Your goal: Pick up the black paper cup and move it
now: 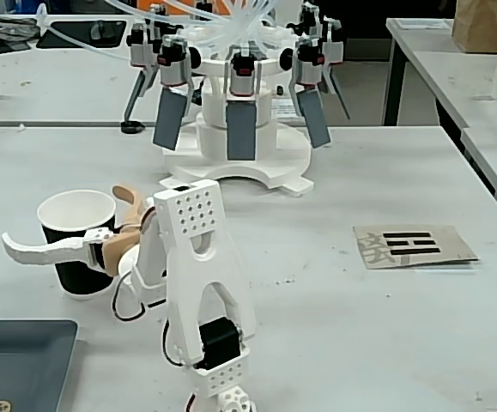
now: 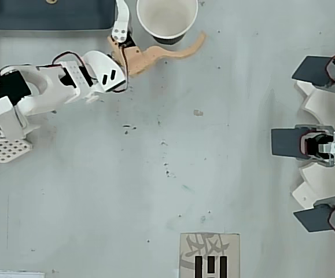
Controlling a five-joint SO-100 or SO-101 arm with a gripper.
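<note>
White and tan fingers of the hand splay wide around the black paper cup, not gripping it.

The spread white-and-tan claw straddles the upright black paper cup with white rim. A dark grey tray crowds one side; the grey bench lies bare toward the white fixture with grey paddles.

Open hand (one white finger, one tan) around black paper cup.
</note>
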